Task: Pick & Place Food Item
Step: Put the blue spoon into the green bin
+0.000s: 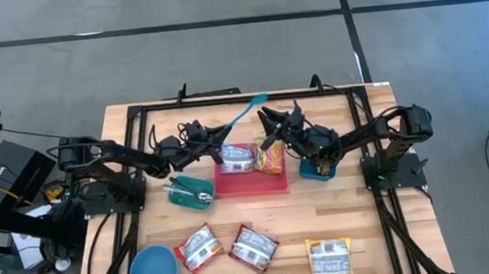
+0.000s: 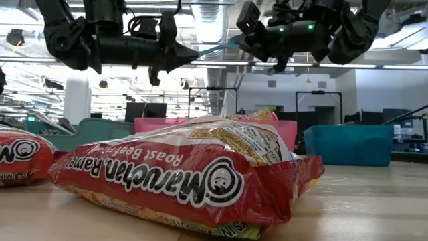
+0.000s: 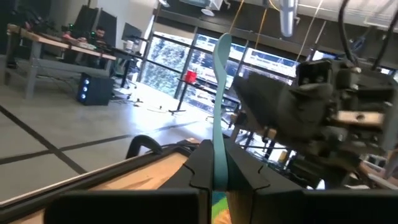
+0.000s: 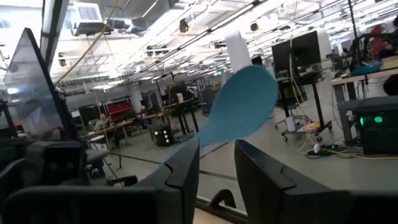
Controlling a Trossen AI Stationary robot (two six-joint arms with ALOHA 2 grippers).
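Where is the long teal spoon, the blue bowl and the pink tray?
Long teal plastic spoon (image 1: 244,112), high view, middle of its handle.
Round blue bowl (image 1: 153,271), high view, inside of the bowl.
Flat pink tray (image 1: 247,185), high view, bare floor near its front edge.

One camera hangs overhead, looking straight down on the worktop (image 1: 261,220). Another sits at worktop level, pressed close to a noodle packet (image 2: 194,174), facing the hall. Each wrist camera peers past its own claw; both catch the teal spoon (image 3: 219,112), as do the overhead and low cameras.
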